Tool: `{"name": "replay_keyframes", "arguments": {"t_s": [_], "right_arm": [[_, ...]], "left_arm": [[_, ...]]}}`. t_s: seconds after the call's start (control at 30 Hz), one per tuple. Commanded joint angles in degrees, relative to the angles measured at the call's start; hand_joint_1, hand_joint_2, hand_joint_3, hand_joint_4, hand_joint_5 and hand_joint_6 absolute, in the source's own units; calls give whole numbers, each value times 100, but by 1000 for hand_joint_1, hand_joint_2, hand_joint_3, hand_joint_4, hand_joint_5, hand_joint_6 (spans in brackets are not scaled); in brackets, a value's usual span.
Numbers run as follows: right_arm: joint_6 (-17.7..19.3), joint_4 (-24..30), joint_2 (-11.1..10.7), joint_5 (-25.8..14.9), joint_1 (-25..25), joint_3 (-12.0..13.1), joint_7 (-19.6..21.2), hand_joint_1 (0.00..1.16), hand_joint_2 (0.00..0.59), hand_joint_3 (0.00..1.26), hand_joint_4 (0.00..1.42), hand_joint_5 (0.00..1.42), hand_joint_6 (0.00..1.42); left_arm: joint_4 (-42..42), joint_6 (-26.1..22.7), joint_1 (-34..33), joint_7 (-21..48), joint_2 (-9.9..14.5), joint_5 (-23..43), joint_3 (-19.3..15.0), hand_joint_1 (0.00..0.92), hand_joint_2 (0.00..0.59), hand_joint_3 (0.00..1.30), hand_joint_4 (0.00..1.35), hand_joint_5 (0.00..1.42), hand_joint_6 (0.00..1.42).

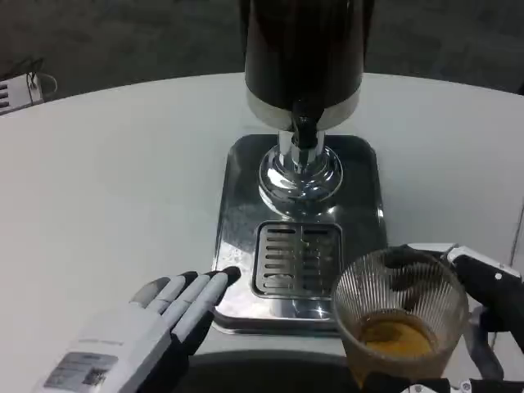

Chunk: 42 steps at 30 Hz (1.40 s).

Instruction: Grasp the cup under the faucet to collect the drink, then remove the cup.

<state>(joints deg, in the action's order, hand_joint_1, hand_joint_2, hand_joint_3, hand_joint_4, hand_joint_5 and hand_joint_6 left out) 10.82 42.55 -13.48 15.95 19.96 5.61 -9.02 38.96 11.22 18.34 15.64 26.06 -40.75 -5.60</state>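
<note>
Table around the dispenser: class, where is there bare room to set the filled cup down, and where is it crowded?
Bare white table lies left of the metal tray, and more right of it, toward the far edge. It is crowded near the front: the left hand hovers near the tray's corner, and the right hand holds the cup beside the drip grate.

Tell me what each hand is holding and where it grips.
The right hand holds the glass cup by its side wall, fingers wrapped around it. The left hand holds nothing, its fingers stretched toward the drip tray.
</note>
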Motion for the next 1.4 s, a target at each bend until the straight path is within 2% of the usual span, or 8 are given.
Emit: {"name": "replay_keyframes", "arguments": {"t_s": [0.03, 1.4], "right_arm": [[171, 192, 65, -74, 10, 8, 78, 949, 194, 1156, 1396, 1414, 1401], [248, 147, 105, -135, 73, 90, 85, 949, 194, 1156, 1396, 1414, 1401]], "left_arm": [[18, 67, 57, 30, 81, 49, -29, 0, 64, 0, 0, 0, 0], [72, 18, 31, 73, 106, 59, -49, 0, 64, 0, 0, 0, 0]]}}
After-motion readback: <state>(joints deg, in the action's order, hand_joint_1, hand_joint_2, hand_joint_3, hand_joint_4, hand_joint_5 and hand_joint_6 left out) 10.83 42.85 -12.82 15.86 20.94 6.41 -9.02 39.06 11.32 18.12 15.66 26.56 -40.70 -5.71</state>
